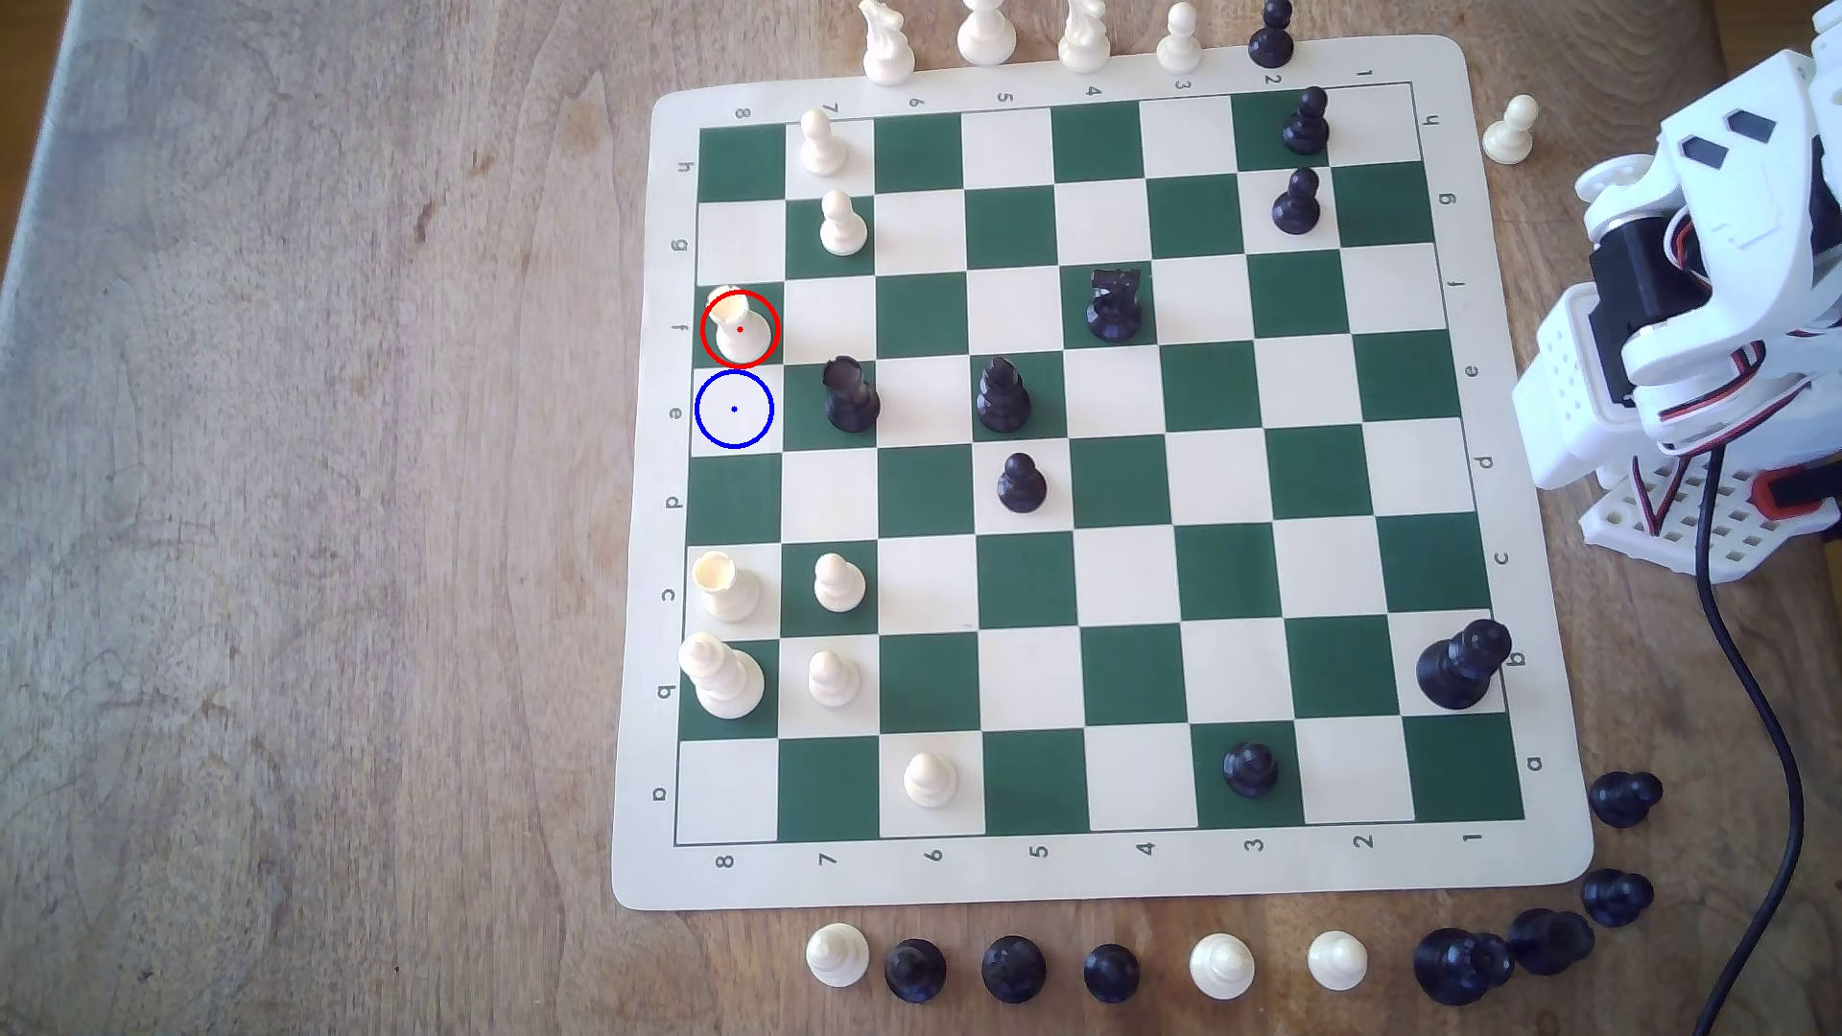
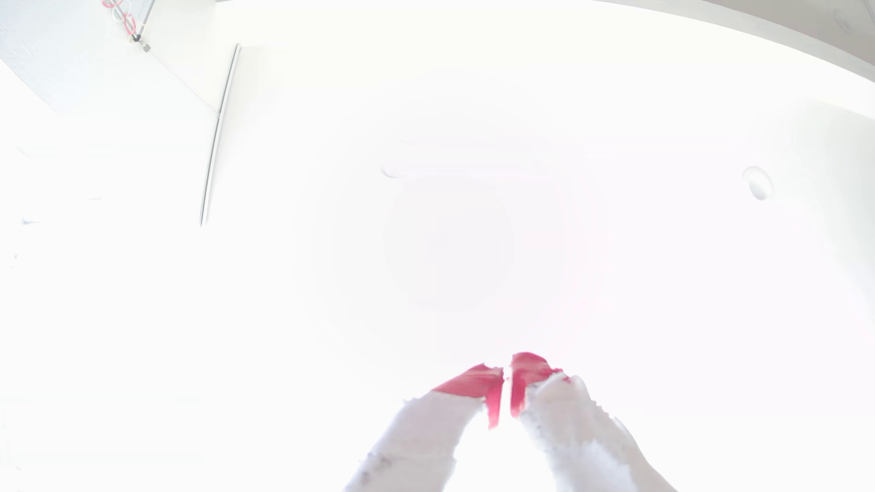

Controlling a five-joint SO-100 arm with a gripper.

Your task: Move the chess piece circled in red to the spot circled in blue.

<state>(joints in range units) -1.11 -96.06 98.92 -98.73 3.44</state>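
Note:
The chess piece circled in red (image 1: 739,329) is cream-white with a wide base and a cup-like top. It stands upright on the green-and-cream board (image 1: 1096,877), on a green square in the column at the exterior view's left. The spot circled in blue (image 1: 735,409) is the bare cream square just below it in that view. The white arm (image 1: 1694,299) is folded up off the board at the exterior view's right, far from both. In the washed-out wrist view my gripper (image 2: 506,371) is shut, its red-tipped fingers (image 2: 473,381) nearly touching with nothing between them.
A black piece (image 1: 850,395) stands one square to the exterior view's right of the blue ring. Cream pawns (image 1: 842,224) and more black pieces (image 1: 1002,396) are spread over the board. Captured pieces (image 1: 1014,968) line its edges. A black cable (image 1: 1754,697) trails from the arm.

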